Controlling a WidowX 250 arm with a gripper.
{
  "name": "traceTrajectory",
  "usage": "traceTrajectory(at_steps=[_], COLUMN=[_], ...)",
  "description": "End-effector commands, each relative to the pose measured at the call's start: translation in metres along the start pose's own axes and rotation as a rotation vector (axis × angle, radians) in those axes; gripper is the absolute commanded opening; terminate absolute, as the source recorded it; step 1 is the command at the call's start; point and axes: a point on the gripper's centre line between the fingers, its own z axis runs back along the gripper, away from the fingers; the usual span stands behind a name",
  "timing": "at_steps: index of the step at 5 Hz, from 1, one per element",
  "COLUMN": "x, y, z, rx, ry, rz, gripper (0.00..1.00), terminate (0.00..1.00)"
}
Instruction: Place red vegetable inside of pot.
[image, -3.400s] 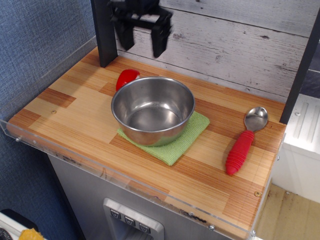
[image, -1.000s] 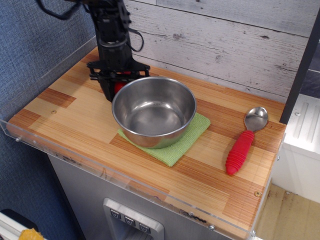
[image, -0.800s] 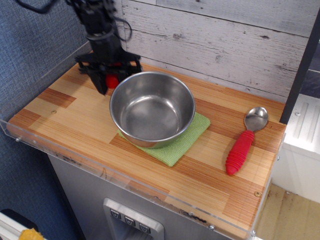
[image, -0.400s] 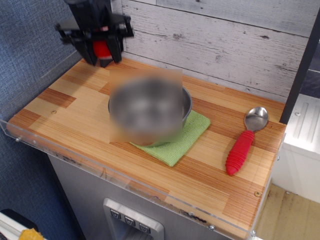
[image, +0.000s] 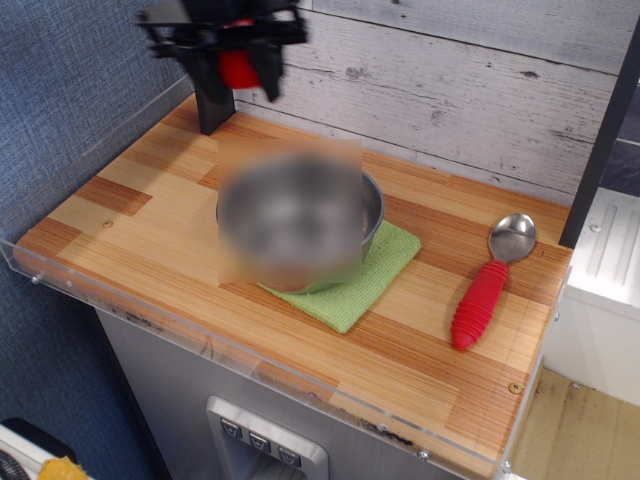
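Observation:
The red vegetable (image: 238, 68) is a small glossy red toy held between the black fingers of my gripper (image: 240, 70), high above the back left of the counter. The gripper is shut on it. The pot (image: 292, 215), a round steel bowl, stands on a green cloth in the middle of the counter; most of it is blurred in this view, with only part of its rim showing at the right (image: 375, 205). The gripper is up and to the back left of the pot, apart from it.
A green cloth (image: 355, 285) lies under the pot. A metal spoon with a ribbed red handle (image: 483, 300) lies at the right. A dark post (image: 212, 95) stands at the back left. A clear acrylic rim (image: 250, 355) edges the wooden counter's front.
My gripper closed on the red vegetable beside the pot, nudged the pot slightly, then lifted the vegetable up and moved it to the right, toward the back wall.

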Motion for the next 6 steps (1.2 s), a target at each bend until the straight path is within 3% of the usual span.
traceTrajectory(at_steps=[1, 3, 4, 6], x=[-0.037, -0.070, -0.073, -0.068], y=[-0.031, -0.007, -0.001, -0.004], z=[-0.009, -0.054, -0.076, -0.097], rx=[-0.013, 0.024, 0.016, 0.027], ry=[0.068, 0.166, 0.203, 0.210], rz=[-0.092, -0.019, -0.010, -0.061], gripper=[0.00, 0.00, 0.00, 0.00], terminate=[0.00, 0.00, 0.00, 0.00])
